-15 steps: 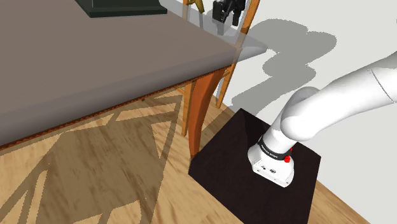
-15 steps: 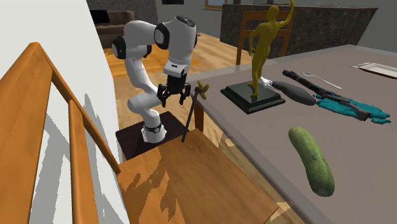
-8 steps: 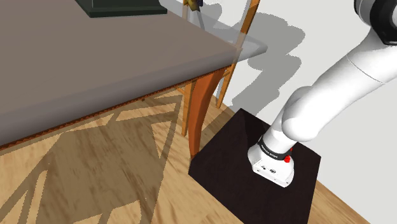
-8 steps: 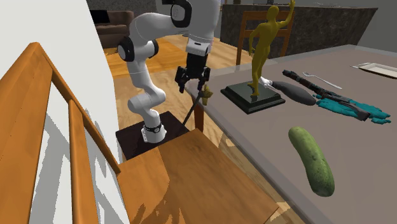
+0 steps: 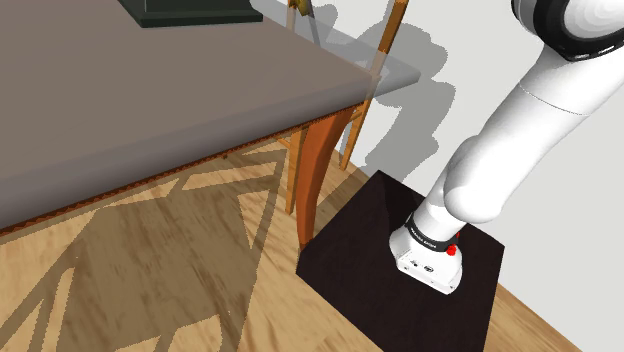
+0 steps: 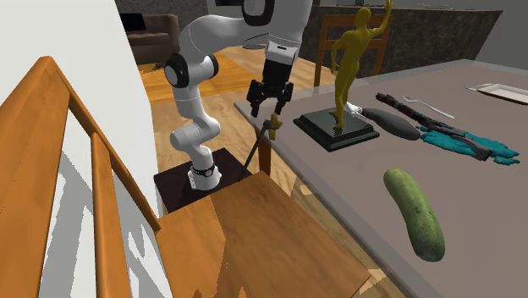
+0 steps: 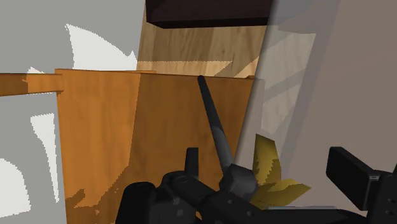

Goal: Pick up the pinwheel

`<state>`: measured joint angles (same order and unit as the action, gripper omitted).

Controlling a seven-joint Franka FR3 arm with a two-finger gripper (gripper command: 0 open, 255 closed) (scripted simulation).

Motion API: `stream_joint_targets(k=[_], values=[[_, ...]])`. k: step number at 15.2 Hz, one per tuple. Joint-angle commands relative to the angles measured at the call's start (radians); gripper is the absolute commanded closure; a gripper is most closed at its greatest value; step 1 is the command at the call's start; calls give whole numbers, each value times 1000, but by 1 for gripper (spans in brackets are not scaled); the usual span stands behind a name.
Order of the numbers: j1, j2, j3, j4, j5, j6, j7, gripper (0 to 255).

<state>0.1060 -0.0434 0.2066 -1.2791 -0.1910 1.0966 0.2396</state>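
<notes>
The tool, fingers spread, hung just above the pinwheel at the worktop's corner nearest the arm, its dark stick slanting off the edge; it looked light with flimsy vanes, so the stiff stick seemed the safer hold.

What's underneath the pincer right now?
The pinwheel: yellowish vanes at the grey table's edge, dark stick slanting down off it. The open pincer hangs just above it. In the wrist view the pincer's body covers part of the vanes.
</notes>
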Motion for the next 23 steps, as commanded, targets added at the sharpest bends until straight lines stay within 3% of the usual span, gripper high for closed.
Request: stream_joint_targets(k=[1, 3, 5, 6, 15, 23], values=[[-3, -23, -4, -58, 7, 36, 2, 0], [-5, -48, -8, -126, 15, 80, 5, 0], [-5, -48, -8, -127, 15, 80, 5, 0], [-5, -48, -8, -124, 15, 78, 5, 255], [-5, -48, -8, -126, 15, 80, 5, 255], [5, 44, 7, 107, -15, -64, -6, 255]])
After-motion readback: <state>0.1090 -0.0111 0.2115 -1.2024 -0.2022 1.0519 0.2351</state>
